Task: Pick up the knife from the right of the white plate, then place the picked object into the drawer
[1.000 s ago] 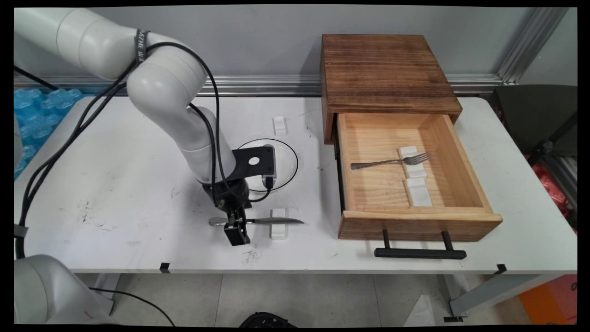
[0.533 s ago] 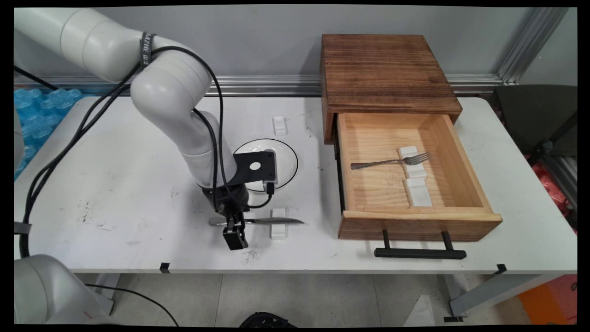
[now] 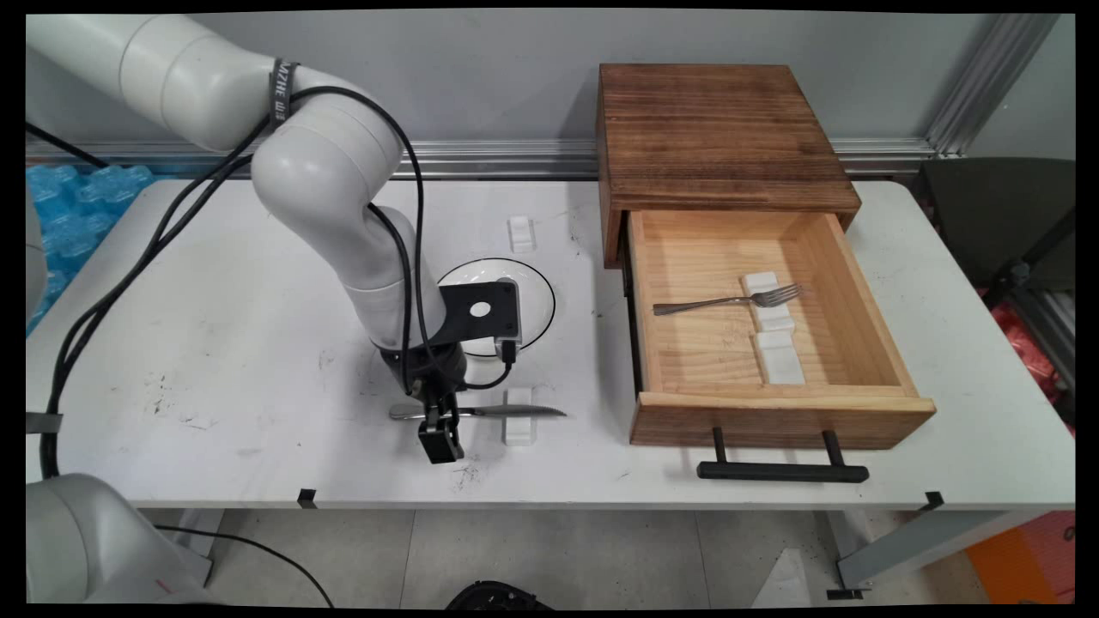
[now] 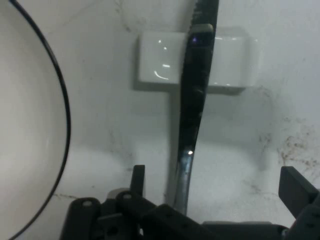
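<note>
A silver table knife [image 3: 506, 411] lies on the white table [image 3: 240, 326], its serrated blade propped on a small white rest [image 3: 519, 422]. My gripper [image 3: 437, 424] hangs low over the knife's handle, open, one finger on either side of it. In the hand view the knife [image 4: 192, 115] runs up between the two black fingertips [image 4: 138, 176], with a clear gap on both sides, and crosses the white rest [image 4: 160, 65]. The gripper [image 4: 216, 181] grips nothing.
A white plate [image 3: 532, 296] with a dark rim lies just behind the hand. To the right a wooden box [image 3: 713, 129] has its drawer [image 3: 773, 412] pulled out, holding a fork [image 3: 730, 300] on white rests. Another white rest [image 3: 520, 233] sits farther back.
The wrist and the arm above it have shifted slightly to the right while the gripper stayed over the handle. The knife has not moved.
</note>
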`<state>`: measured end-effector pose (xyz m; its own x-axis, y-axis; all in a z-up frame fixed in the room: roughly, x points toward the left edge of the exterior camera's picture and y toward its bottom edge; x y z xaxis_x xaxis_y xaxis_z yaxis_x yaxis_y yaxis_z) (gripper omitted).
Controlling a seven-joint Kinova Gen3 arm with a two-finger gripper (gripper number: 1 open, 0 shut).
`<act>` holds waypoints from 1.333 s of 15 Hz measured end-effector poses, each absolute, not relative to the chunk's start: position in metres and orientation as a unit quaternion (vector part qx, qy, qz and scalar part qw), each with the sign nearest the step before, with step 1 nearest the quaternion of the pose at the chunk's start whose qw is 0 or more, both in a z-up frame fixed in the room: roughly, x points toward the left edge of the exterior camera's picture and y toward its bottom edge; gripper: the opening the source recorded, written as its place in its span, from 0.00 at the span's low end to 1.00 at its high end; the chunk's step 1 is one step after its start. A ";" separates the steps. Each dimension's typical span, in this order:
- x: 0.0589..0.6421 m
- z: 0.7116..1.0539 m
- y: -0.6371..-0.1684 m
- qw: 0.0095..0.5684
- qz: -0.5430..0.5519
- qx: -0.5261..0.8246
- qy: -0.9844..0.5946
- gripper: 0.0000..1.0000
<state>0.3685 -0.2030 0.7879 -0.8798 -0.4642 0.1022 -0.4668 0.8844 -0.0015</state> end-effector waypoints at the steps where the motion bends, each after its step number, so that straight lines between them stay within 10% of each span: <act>1: 0.368 0.788 -0.204 0.049 0.014 0.239 -0.970 1.00; 4: 0.368 0.786 -0.207 0.048 0.020 0.237 -0.970 1.00; 5: 0.368 0.785 -0.208 0.048 0.022 0.236 -0.970 0.00; 20: 0.375 0.795 -0.212 0.043 0.032 0.231 -0.972 0.00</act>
<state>0.3750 -0.2121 0.7946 -0.8898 -0.4455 0.0985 -0.4511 0.8914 -0.0430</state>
